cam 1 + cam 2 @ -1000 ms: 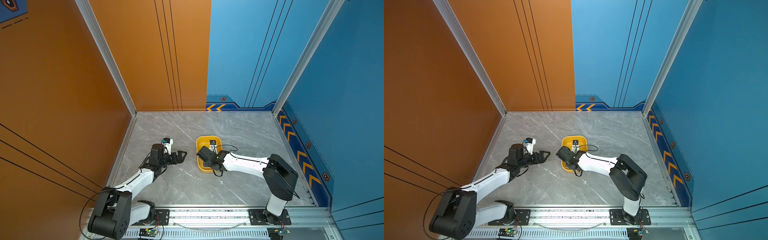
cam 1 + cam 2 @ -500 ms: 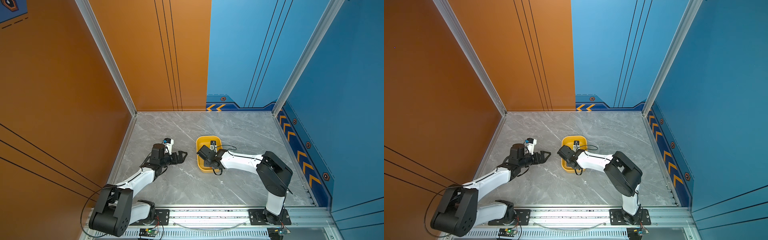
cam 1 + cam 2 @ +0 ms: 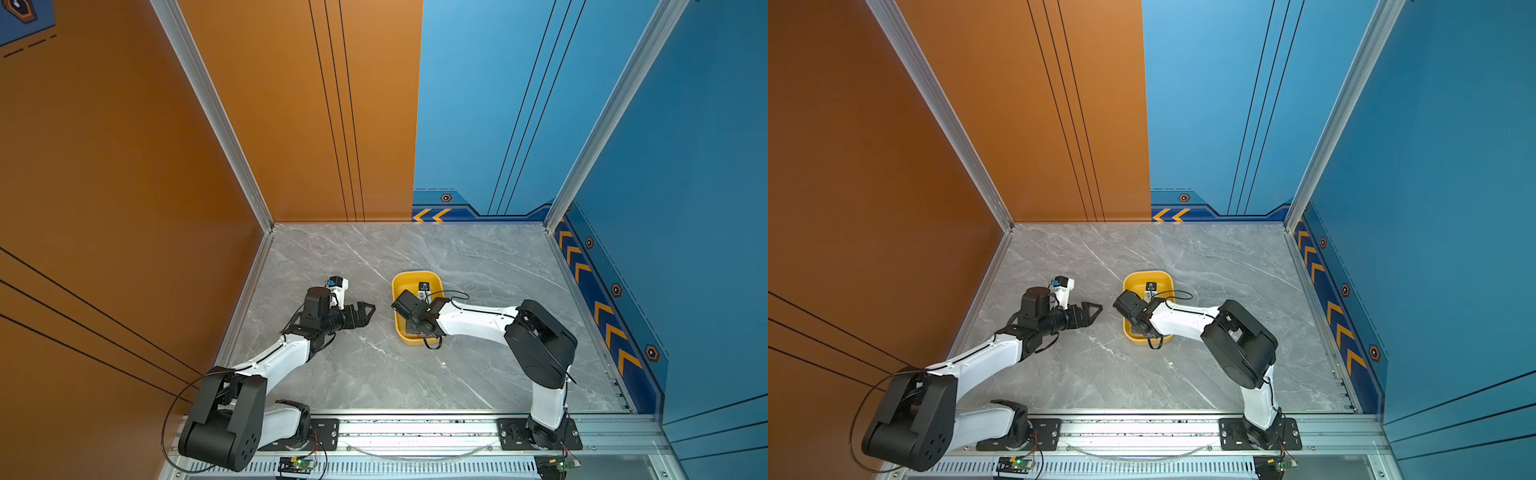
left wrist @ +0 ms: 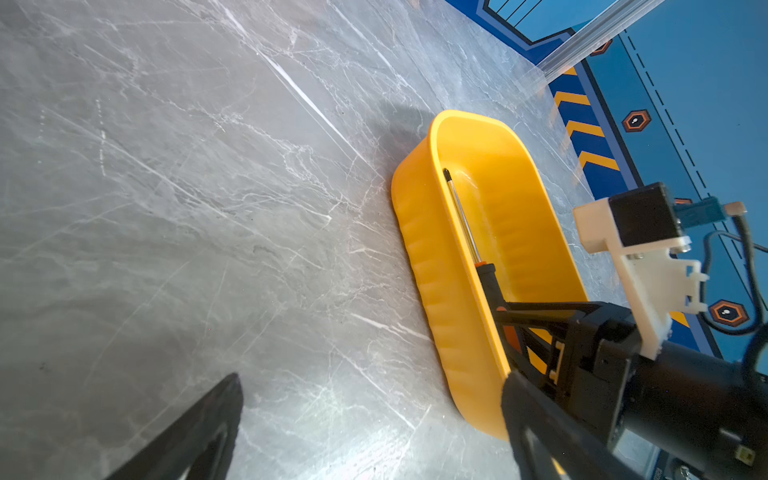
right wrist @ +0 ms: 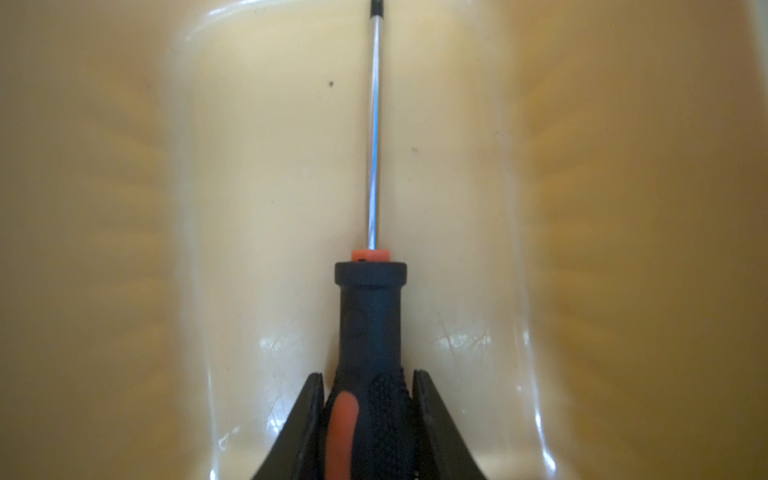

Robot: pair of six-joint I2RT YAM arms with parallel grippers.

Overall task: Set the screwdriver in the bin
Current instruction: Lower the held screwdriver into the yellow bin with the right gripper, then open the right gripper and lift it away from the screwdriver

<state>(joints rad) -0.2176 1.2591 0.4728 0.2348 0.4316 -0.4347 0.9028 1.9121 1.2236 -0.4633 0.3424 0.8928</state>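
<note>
as screwdriver (image 5: 370,316) sits inside bin (image 4: 419,249) at frame centre, right gripper (image 5: 368,374) flanks handle, grip unclear; release, retreat seemingly left. left gripper (image 3: 368,316) spread apart.

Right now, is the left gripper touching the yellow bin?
Apart. Both top views show a strip of bare grey table between the open left gripper and the nearest wall of the bin.

Evenly bright; bin (image 5: 623,208) walls blurred up close (glints on its bottom).
</note>
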